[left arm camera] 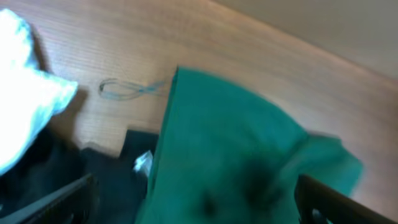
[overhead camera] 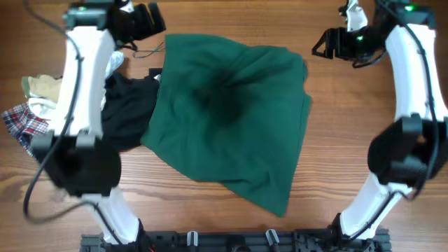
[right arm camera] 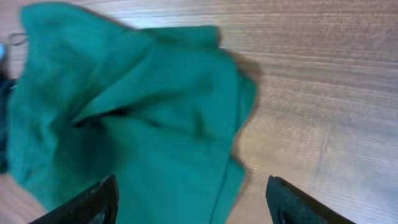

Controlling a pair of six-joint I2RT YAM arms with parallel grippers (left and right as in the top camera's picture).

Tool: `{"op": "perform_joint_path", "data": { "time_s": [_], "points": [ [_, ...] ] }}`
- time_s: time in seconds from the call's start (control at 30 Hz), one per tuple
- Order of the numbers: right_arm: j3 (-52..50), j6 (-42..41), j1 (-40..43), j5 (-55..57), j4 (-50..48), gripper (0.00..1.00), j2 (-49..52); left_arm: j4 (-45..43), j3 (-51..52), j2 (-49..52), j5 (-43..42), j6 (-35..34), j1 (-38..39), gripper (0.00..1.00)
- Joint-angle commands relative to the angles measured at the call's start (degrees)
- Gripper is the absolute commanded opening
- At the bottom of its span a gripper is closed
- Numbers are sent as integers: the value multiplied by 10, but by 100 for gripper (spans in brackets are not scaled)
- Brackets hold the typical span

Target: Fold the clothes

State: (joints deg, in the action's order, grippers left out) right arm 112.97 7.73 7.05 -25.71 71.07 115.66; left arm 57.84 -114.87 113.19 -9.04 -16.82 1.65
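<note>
A large dark green garment [overhead camera: 231, 112] lies rumpled across the middle of the table; it also shows in the left wrist view [left arm camera: 242, 155] and in the right wrist view [right arm camera: 130, 124]. A black garment [overhead camera: 129, 105] lies partly under its left edge. White [overhead camera: 115, 64], beige [overhead camera: 43, 86] and red-blue plaid [overhead camera: 24, 122] clothes are piled at the far left. My left gripper [overhead camera: 150, 21] is open and empty above the green garment's far left corner. My right gripper [overhead camera: 327, 43] is open and empty, just right of the garment's far right corner.
A thin loop of string [left arm camera: 127, 89] lies on the wooden table [overhead camera: 350, 133] beside the green garment's far left corner. A black rail [overhead camera: 231, 241] runs along the front edge.
</note>
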Motion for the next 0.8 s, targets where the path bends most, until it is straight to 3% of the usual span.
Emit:
{"op": "perform_joint_path", "data": {
  "time_s": [0.0, 0.27, 0.3, 0.4, 0.47, 0.57, 0.77],
  "points": [
    [7, -10, -40, 5, 65, 80, -104, 98, -5, -95, 1, 23, 1, 99],
    [-2, -172, -195, 155, 211, 82, -248, 371, -5, -142, 12, 31, 24, 99],
    [-35, -199, -229, 156, 211, 86, -272, 387, -5, -142, 19, 31, 44, 100],
    [-131, -245, -272, 157, 198, 88, -315, 387, 24, -146, 24, 28, 98, 99],
    [-239, -283, -288, 156, 142, 90, -352, 384, 76, -146, 83, -17, 131, 99],
    [-393, -336, -291, 130, 47, 88, -379, 349, 174, -146, 89, -51, 155, 100],
    [-493, -347, -294, 109, -57, 83, -379, 212, 357, -146, 134, -145, 184, 99]
  ]
}}
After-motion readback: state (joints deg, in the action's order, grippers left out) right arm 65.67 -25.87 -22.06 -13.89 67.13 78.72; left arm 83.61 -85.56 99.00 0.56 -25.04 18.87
